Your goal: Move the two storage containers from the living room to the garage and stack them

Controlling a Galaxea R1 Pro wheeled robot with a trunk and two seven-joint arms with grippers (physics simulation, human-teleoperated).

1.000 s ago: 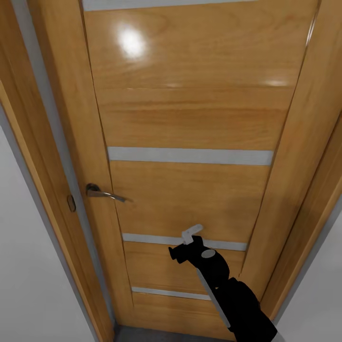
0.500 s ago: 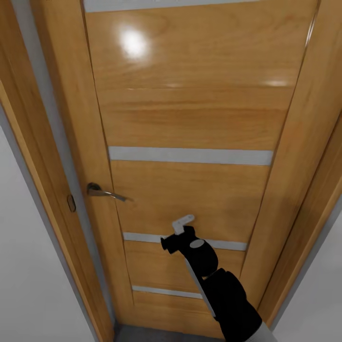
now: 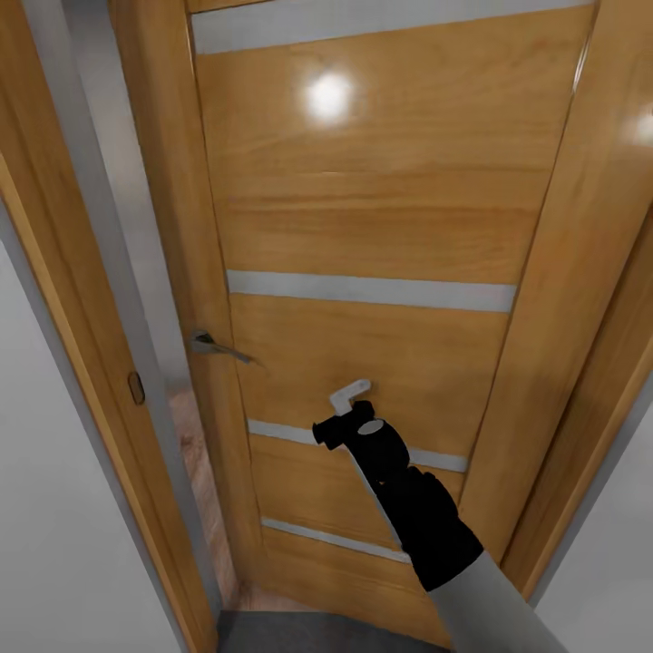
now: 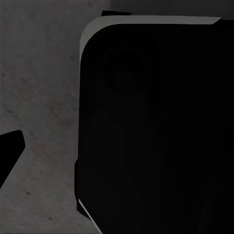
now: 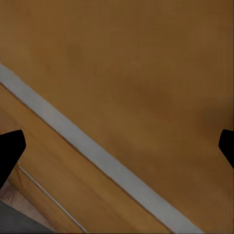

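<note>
I face the glossy slatted wooden door (image 3: 363, 227) with grey strips, ajar, light wood-plank flooring (image 3: 195, 453) in the gap. My right gripper (image 3: 349, 399) touches its panel, jaws spread wide. Left jaws: cannot tell. I see dark grey concrete floor (image 4: 39, 97) below.

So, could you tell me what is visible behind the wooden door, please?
The wooden door is ajar. Through the gap at its handle side shows a strip of light wood-plank flooring and pale wall. The door covers the rest of the room.
</note>
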